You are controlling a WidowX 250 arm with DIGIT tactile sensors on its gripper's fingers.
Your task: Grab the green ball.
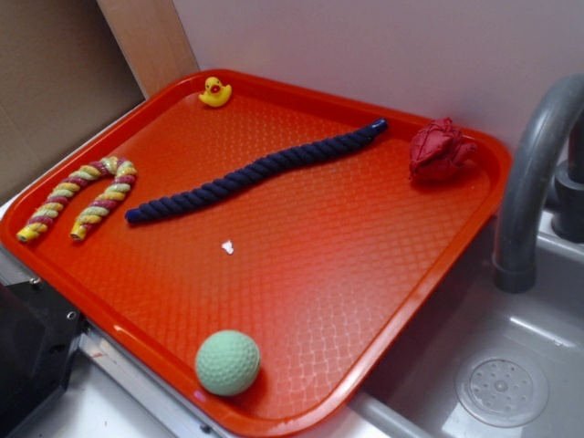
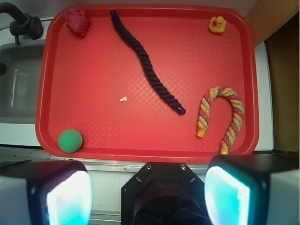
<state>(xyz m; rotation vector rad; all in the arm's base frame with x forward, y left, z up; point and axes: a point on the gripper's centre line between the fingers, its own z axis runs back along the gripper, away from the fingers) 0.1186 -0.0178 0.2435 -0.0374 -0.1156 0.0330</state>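
Now we see our gripper [image 2: 147, 192] fingers spread wide, released; dimpled matte mint-green ball [image 1: 227, 362] rests on the textured red tray [image 1: 365, 274].

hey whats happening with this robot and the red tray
Nothing is being held yet. The robot's gripper hangs open above the near edge of the red plastic tray, well short of the pale green dimpled ball in the tray's corner. Also lying untouched on the tray are a dark blue rope, a striped yellow-and-red rope bent into a hook, a small yellow duck and a crumpled red fabric lump.
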